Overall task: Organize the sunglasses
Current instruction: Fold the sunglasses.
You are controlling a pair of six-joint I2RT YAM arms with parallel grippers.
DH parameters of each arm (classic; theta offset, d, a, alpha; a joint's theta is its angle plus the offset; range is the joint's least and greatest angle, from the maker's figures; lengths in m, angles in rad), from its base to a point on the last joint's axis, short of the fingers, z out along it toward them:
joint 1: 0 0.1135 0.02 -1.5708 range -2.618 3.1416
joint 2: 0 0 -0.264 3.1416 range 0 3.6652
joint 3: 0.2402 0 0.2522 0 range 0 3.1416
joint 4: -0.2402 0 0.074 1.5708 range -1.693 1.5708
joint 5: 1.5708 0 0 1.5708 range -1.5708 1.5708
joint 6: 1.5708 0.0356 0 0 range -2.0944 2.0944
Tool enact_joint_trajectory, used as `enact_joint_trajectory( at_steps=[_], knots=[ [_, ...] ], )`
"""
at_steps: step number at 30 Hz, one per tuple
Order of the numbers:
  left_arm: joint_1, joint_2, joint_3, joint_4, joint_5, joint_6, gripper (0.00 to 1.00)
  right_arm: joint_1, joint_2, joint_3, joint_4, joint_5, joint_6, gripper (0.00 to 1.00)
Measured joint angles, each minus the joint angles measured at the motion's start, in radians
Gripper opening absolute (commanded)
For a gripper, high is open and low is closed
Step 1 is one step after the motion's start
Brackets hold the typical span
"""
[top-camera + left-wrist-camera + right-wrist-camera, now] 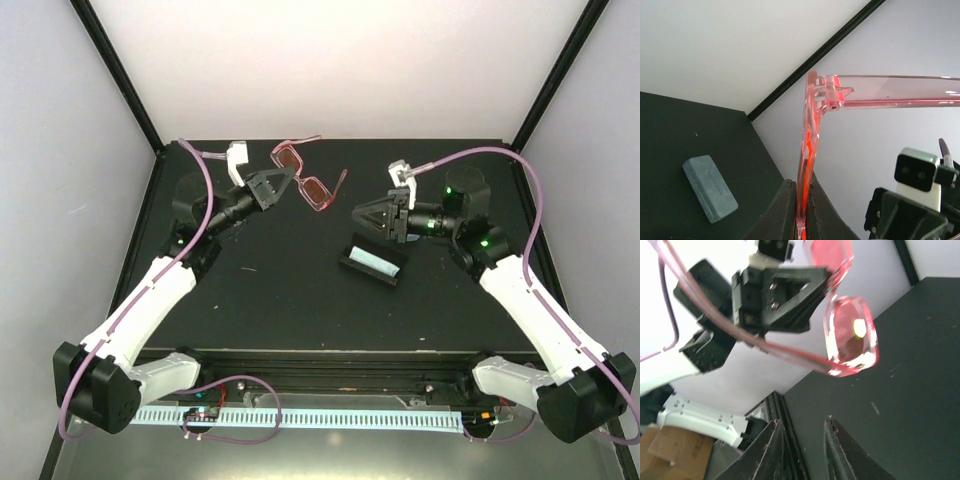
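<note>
The left hand (285, 180) is clamped shut on the red translucent sunglasses with red-tinted lenses (312, 182), pinching the frame at the middle of the front, by the nose bridge. In the left wrist view the fingers (790, 210) press on either side of the red rim (807, 150). One temple arm runs off level to the right from the hinge. The pair hangs in the air above the far part of the dark counter (270, 290), touching nothing else, with both temple arms unfolded.

The right hand (358, 213) hovers just right of the sunglasses and points toward them. Its fingers (771, 450) stand a little apart with nothing between them.

A black oblong case with a pale blue inside (372, 262) lies open on the counter, just in front of the right hand.
</note>
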Motion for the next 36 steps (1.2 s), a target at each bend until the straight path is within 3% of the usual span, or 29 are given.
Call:
enact_joint_trajectory(
  at_steps=[5, 16, 21, 30, 36],
  knots=[
    [0.000, 0.022, 0.024, -0.010, 0.042, -0.001, 0.01, 0.056, 0.017, 0.005, -0.022, -0.033, -0.035, 0.13],
    [-0.048, 0.048, 0.031, -0.034, 0.180, 0.042, 0.02, 0.112, 0.198, 0.117, -0.042, -0.050, -0.027, 0.08],
    [-0.071, 0.051, 0.031, -0.086, 0.187, 0.104, 0.01, 0.121, 0.211, 0.153, -0.108, -0.022, -0.029, 0.09],
    [-0.079, 0.011, 0.012, -0.129, 0.257, 0.228, 0.01, 0.079, 0.063, 0.153, -0.111, 0.159, 0.019, 0.18],
    [-0.093, -0.002, -0.031, -0.142, 0.329, 0.315, 0.02, 0.079, 0.154, 0.271, -0.086, 0.117, 0.031, 0.21]
  ],
)
